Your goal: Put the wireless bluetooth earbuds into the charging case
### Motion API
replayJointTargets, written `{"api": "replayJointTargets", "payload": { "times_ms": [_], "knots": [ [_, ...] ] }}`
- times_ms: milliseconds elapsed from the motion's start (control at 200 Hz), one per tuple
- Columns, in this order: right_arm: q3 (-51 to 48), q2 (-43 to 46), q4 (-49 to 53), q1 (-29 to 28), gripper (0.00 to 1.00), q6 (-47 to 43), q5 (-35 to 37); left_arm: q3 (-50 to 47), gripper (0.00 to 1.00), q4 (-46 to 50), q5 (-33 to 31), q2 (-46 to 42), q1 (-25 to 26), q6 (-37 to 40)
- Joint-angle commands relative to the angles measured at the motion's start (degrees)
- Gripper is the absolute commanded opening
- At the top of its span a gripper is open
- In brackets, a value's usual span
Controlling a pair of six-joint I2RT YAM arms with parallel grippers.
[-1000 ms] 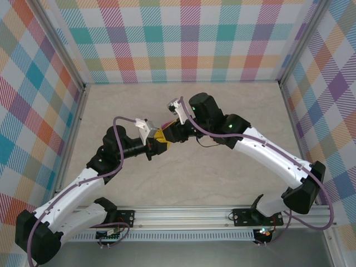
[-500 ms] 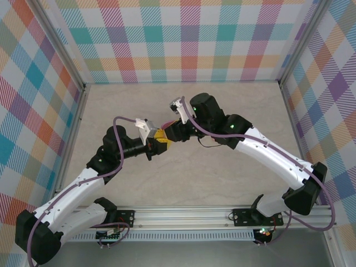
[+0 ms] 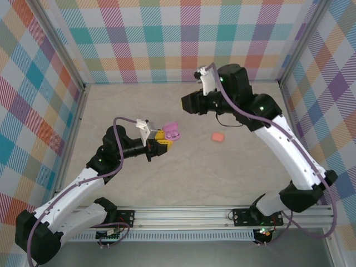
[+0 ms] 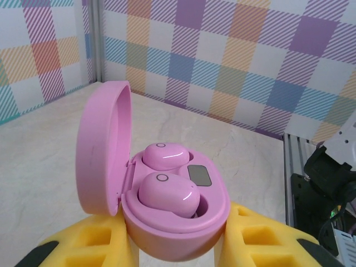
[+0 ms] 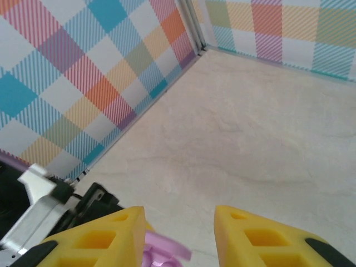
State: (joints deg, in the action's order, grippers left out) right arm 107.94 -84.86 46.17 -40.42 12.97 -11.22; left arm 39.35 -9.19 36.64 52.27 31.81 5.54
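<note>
Right of the left gripper (image 3: 162, 143) — clamping the pink case (image 4: 178, 217) — lies an orange case (image 3: 217, 136). Right gripper (image 5: 179, 228) hangs parted, empty, beyond it.

No legible text, label, brand or number; markings unreadable

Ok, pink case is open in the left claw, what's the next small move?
Probably swing the right claw, open and empty, over to tip the lid shut: both earbuds look seated in the pink case held by the left claw.
</note>
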Motion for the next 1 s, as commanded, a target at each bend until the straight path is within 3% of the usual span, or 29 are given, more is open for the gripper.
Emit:
{"api": "replayJointTargets", "payload": {
  "times_ms": [0, 185, 490, 640, 725, 860, 995],
  "knots": [
    [0.89, -6.73, 7.91, -0.36, 0.36, -0.09, -8.43, 2.30, 0.14, -1.70, 2.62, -1.01, 0.27, 0.63],
    [-0.25, -8.70, 8.51, -0.30, 0.35, 0.32, -13.88, 2.65, 0.14, -1.36, 2.47, -1.46, 0.26, 0.52],
    [-10.55, -0.32, 7.11, -0.09, 0.36, 2.53, -14.91, 2.92, 0.13, -2.65, 1.68, -0.10, 0.27, 0.17],
    [-15.91, 4.91, 3.42, 2.59, 0.46, 8.00, -14.03, 2.92, 0.14, -2.93, 1.55, 0.20, 0.27, -0.04],
    [-21.25, 7.54, -3.86, 5.53, 0.55, 15.18, -17.47, 2.75, 0.14, -3.50, 1.34, 0.33, 0.27, -0.40],
    [-32.48, 10.14, -21.98, 7.80, 0.58, 29.63, -26.82, 2.15, 0.14, -5.65, 0.62, 0.60, 0.27, -1.44],
    [-38.27, 9.21, -33.22, 7.83, 0.59, 39.22, -32.74, 2.26, 0.14, -8.13, 0.96, 1.46, 0.27, -2.97]
  ]
}}
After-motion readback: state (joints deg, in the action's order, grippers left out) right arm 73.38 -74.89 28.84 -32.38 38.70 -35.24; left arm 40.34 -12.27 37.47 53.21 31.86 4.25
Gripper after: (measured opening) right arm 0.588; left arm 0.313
